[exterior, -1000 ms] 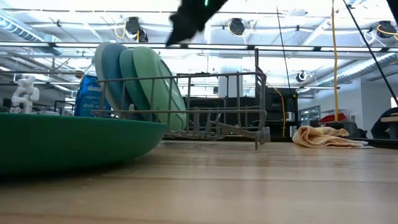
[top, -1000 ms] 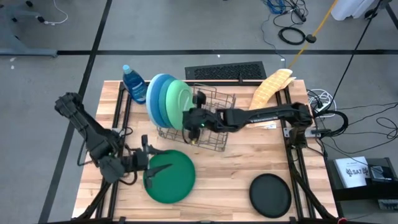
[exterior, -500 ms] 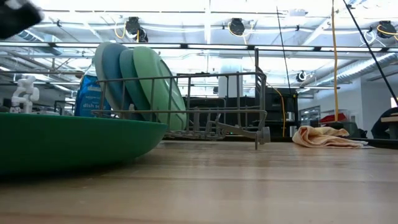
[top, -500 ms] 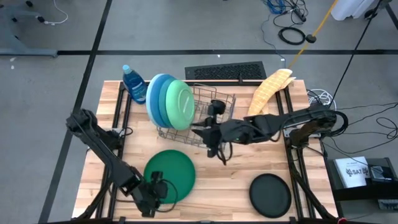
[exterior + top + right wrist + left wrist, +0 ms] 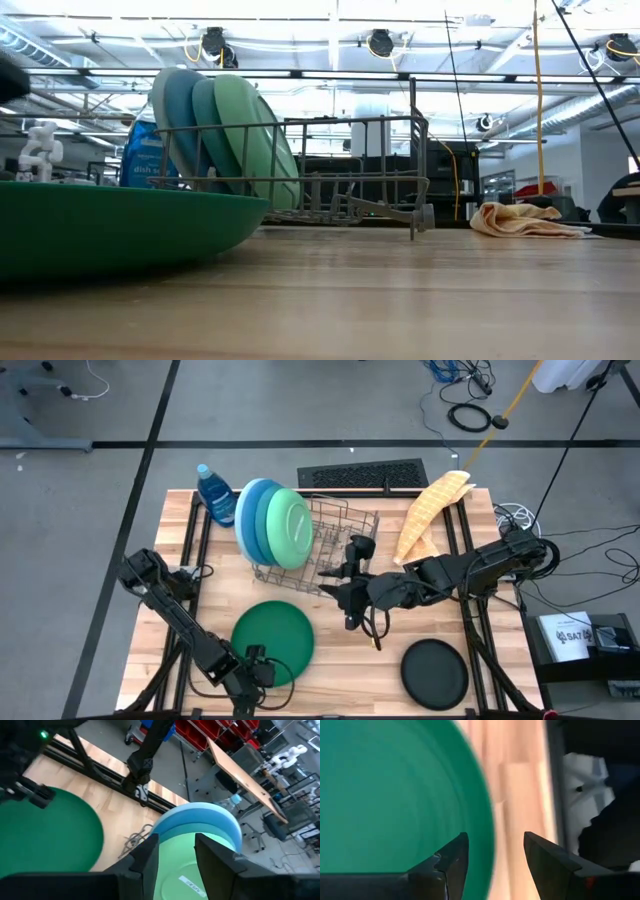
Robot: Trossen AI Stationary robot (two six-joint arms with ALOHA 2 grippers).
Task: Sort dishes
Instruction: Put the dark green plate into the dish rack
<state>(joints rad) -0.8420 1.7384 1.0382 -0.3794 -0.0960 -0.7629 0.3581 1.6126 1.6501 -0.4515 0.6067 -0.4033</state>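
Note:
A dark green plate (image 5: 272,643) lies flat on the table near the front edge. Several plates, light blue, blue and light green (image 5: 288,525), stand on edge in the left end of the grey wire rack (image 5: 335,550). A smaller black plate (image 5: 434,670) lies flat at the near right. My left gripper (image 5: 255,674) is open at the green plate's near rim (image 5: 487,820): one finger is over the plate, the other over the bare wood. My right gripper (image 5: 338,592) hangs open beside the rack's near side, nothing between its fingers (image 5: 175,855).
A blue soap bottle (image 5: 215,493) stands at the far left behind the rack. A yellow cloth (image 5: 432,505) lies at the far right. Bare wood (image 5: 350,670) shows between the green and black plates. In the low view the green plate (image 5: 120,230) fills the near left.
My left gripper has swung from the green plate's left edge round to its near rim, toward the table's near edge. My right gripper has drawn back from the light green plate in the rack, toward the near right. Both plates have stayed where they were.

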